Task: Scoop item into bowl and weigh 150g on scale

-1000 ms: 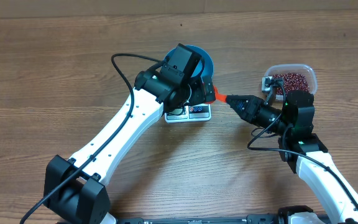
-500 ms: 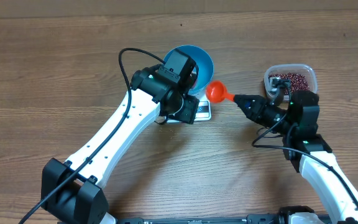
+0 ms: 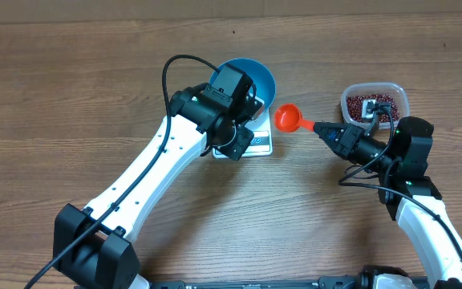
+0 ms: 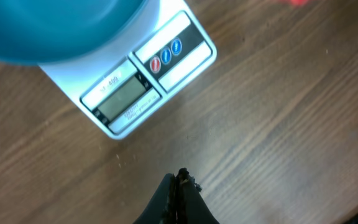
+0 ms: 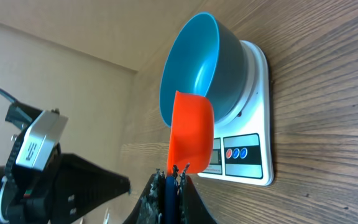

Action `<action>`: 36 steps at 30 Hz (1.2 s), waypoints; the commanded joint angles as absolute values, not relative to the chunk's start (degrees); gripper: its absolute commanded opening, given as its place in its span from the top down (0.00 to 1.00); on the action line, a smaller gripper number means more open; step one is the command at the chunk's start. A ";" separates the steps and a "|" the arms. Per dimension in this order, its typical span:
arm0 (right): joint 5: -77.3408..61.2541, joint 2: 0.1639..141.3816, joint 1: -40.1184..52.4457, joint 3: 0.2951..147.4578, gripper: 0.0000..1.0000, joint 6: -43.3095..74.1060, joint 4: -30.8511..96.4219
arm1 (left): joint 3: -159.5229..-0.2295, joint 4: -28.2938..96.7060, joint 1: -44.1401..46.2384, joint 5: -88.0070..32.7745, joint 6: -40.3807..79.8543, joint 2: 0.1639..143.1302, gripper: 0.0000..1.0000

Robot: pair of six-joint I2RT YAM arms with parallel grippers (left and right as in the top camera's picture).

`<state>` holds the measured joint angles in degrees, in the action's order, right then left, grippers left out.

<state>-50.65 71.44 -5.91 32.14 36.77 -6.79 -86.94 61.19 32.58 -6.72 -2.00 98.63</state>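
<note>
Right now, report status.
Left hand shut, empty. Right hand shut on orange scoop, between bowl and tub. Bowl on scale. Nothing blocking.

The tabletop point(image 3: 70, 88) was brown wood grain, matt and finely streaked. The bowl point(image 3: 265, 80) was smooth blue plastic with a soft sheen. The scale point(image 4: 142, 81) had a smooth white plastic body and a glossy dark panel. The scoop point(image 3: 287, 118) was smooth orange plastic. The tub point(image 3: 399, 96) was clear plastic, and the beans point(image 3: 353, 104) in it looked dark red. The arm shells point(image 3: 159, 168) were glossy white plastic.
</note>
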 commanded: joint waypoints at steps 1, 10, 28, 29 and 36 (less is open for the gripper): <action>-51.99 71.37 -6.13 33.54 0.96 35.86 -7.09 | -85.08 58.70 32.69 -5.37 -4.45 99.13 0.96; -50.94 71.37 -6.15 33.54 0.96 35.48 -6.94 | -77.03 51.27 34.44 -5.39 -14.50 99.70 0.96; -50.13 71.37 -14.15 33.54 0.96 39.40 -7.35 | -68.62 37.65 34.44 -5.39 -18.06 99.70 0.96; -51.00 71.37 -14.96 33.54 0.96 39.38 -7.35 | -68.62 36.91 34.44 -5.39 -18.09 99.72 0.96; -52.01 71.37 -16.14 33.54 0.96 39.11 -7.40 | -68.60 34.17 34.44 -5.34 -21.06 100.77 0.96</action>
